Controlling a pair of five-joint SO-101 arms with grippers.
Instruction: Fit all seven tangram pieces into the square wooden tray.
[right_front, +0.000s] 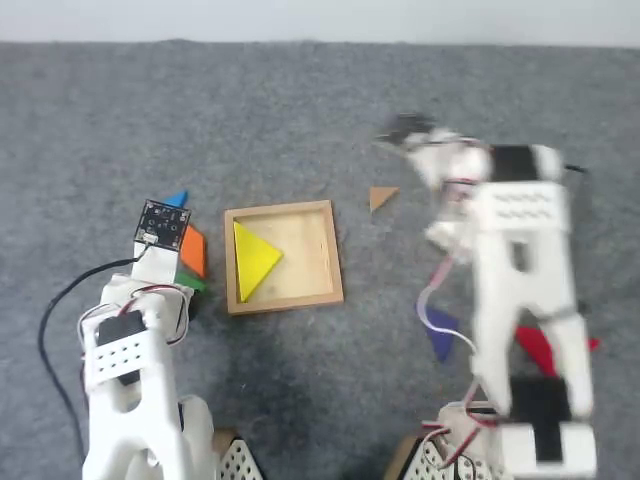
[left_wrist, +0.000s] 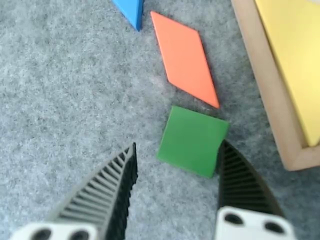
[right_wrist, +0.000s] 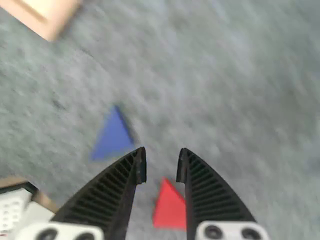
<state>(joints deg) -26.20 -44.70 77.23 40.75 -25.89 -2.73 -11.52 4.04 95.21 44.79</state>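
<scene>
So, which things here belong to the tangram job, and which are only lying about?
Job: wooden tray, yellow triangle, orange parallelogram, green square, light blue triangle, tan triangle, dark blue triangle, red triangle.
Lying about: grey mat, black cable.

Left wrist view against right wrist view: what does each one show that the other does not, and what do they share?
Left, not right: open left gripper near a green square piece, orange parallelogram piece, light blue triangle's tip, yellow triangle inside the square wooden tray. Right, not left: partly closed right gripper, dark blue triangle, red triangle. Shared: grey felt surface; the right's blurred pale wooden corner is probably that tray.
</scene>
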